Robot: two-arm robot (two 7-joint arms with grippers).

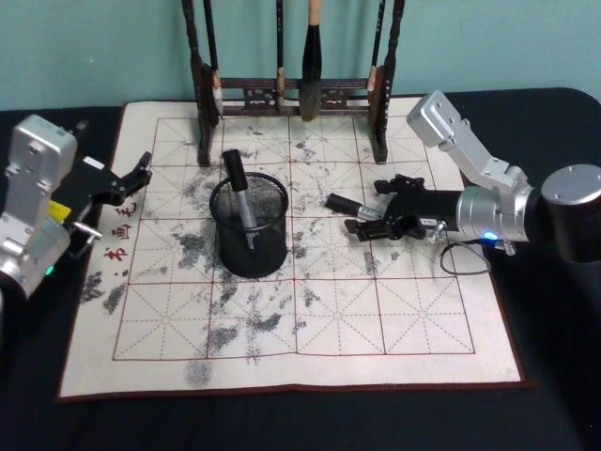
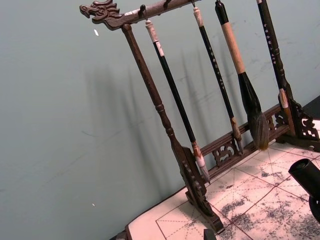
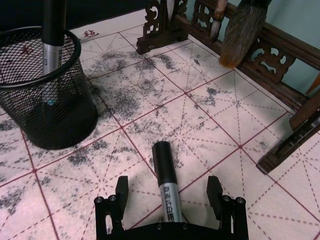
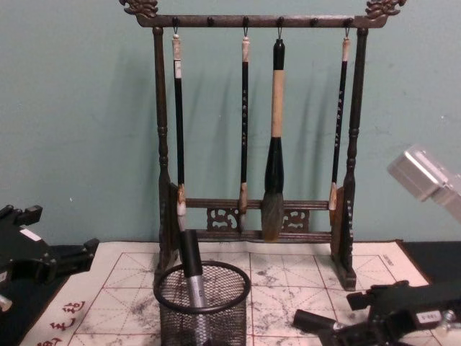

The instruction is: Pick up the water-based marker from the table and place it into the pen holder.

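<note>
A water-based marker (image 1: 352,206) with a black cap and silver barrel lies on the gridded mat to the right of the pen holder (image 1: 250,246). My right gripper (image 1: 380,207) is low over the mat and open, one finger on each side of the marker's barrel (image 3: 167,192) without pinching it. The black wire-mesh pen holder (image 3: 45,107) stands near the mat's middle, and another marker (image 1: 236,184) stands tilted inside it (image 4: 191,268). My left gripper (image 1: 134,176) rests open at the mat's left edge, holding nothing.
A tall dark wooden brush rack (image 4: 253,216) with several hanging brushes stands at the back of the ink-stained mat (image 1: 310,329); its right foot (image 1: 377,141) is just behind the right gripper. A black cable (image 1: 465,258) loops by the right wrist.
</note>
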